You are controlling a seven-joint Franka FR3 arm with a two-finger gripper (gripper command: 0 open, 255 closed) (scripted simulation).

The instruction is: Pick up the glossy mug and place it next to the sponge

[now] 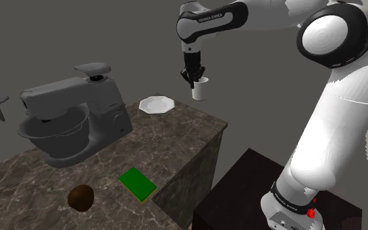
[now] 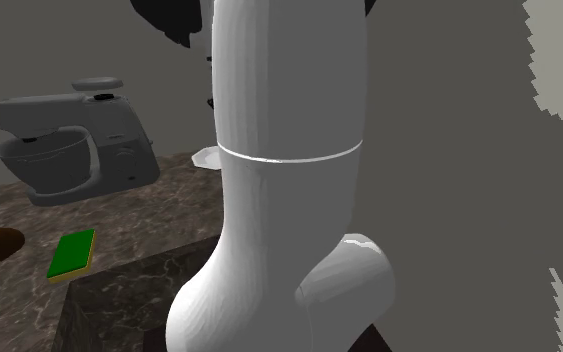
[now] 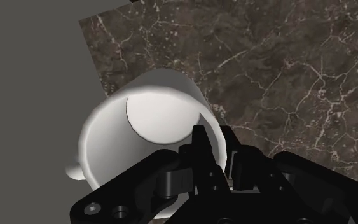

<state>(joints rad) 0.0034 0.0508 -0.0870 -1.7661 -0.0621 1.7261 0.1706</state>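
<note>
Gripper (image 1: 193, 80) clamped on the wall of the white mug (image 1: 200, 90), one finger inside the rim, aloft over the far corner of the counter (image 1: 176, 140) near a plate (image 1: 156, 104). Carry level, swing clear of the mixer (image 1: 71, 121), and lower upright just beside the green sponge (image 1: 137, 183) before releasing.

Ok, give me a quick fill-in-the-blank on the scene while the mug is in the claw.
1. The claw grips the mug by its ____.
2. The sponge on the counter is ____ in colour.
3. The plate is ____ in colour.
Missing words: rim; green; white.
</note>
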